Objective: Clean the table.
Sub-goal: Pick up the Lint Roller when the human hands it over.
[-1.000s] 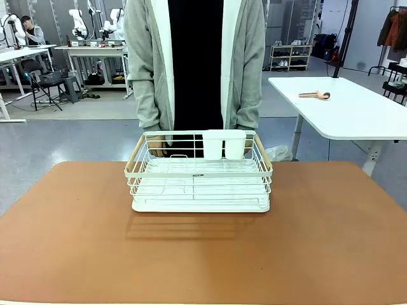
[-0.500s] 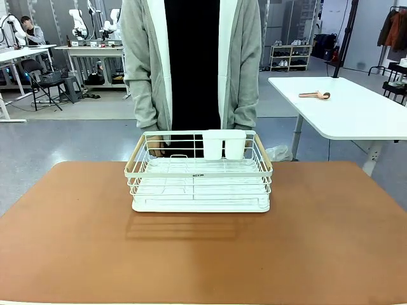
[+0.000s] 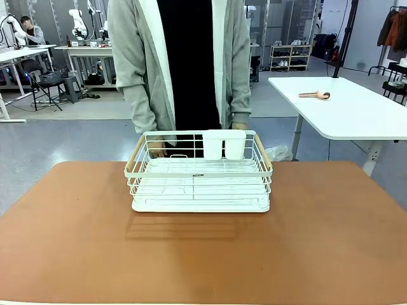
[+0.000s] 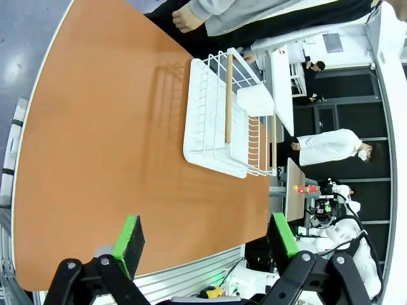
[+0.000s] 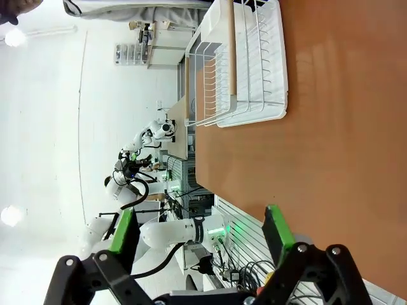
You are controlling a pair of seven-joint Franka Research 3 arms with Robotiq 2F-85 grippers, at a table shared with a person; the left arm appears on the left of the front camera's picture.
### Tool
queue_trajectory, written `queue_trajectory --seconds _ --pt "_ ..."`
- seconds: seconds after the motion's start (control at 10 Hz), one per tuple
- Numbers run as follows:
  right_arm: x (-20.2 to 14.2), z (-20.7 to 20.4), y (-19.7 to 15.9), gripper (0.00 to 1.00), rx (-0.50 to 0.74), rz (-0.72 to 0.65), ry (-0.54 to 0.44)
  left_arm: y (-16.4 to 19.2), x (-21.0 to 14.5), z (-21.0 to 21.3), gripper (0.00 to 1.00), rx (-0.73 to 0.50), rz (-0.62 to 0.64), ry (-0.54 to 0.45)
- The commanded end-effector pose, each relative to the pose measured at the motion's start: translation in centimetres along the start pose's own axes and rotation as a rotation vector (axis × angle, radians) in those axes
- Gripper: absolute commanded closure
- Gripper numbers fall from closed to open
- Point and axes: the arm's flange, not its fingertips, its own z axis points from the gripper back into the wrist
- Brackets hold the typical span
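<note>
table (image 3: 76,241), wire rack (image 3: 199,190) unmoved, person (image 3: 184,63) shifted left vs prev

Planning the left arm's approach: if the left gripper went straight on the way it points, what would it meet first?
Probably the bare table, short of the white wire rack. The left gripper is open and empty, though depth is hard to judge.

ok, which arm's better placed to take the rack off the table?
Left, marginally: the left gripper, open, faces the rack more squarely; the right gripper, also open, sees it at one edge. Close call.
</note>
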Motion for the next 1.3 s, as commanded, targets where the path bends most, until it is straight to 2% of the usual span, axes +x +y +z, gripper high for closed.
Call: queue_trajectory --seconds 0.0,1.2 --pt "-0.15 -0.25 0.09 0.0 0.007 0.016 0.001 0.04 0.16 -0.08 0.0 -0.025 -0.023 -0.003" --pt "-0.15 -0.25 0.09 0.0 0.007 0.016 0.001 0.04 0.16 -0.08 0.0 -0.025 -0.023 -0.003"
